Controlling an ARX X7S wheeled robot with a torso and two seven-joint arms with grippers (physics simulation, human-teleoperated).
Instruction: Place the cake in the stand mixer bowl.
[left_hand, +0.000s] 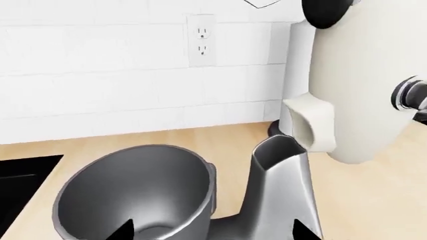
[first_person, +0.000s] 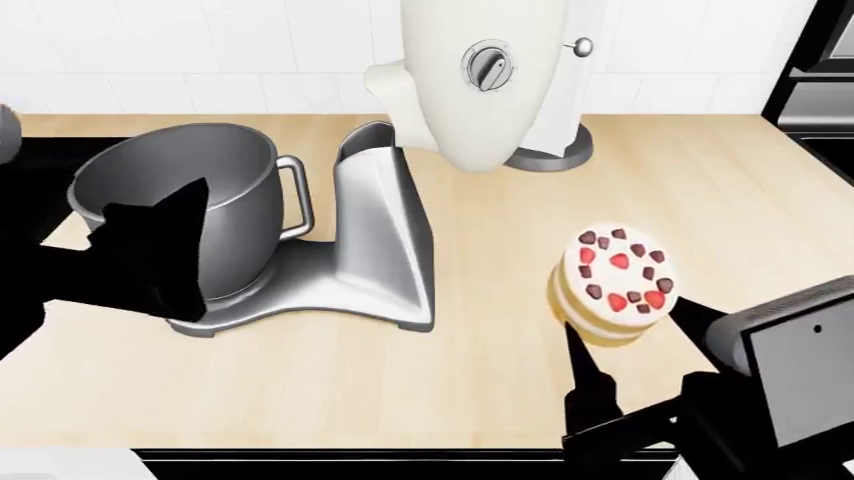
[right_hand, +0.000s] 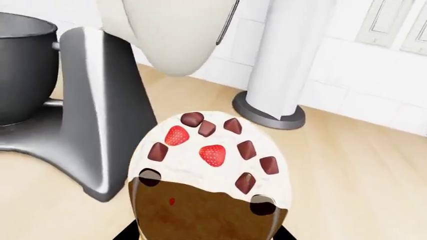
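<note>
Cake (first_person: 617, 283) between right tool (first_person: 638, 340) fingers, no writing legible

Head view looks steeply down over the table (first_person: 747, 190), taking in bowl (first_person: 174, 190), mixer and cake (first_person: 617, 283). Left wrist view sits close above the bowl (left_hand: 133, 190), facing the tiled wall. Right wrist view hangs just behind the cake (right_hand: 210, 170), sharing the mixer with both.

left end effector (first_person: 167, 255) hides part of the stand mixer bowl (first_person: 160, 175).

Black angular end effector (first_person: 638, 340), grey boxy wrist housing (first_person: 797, 372)
</note>
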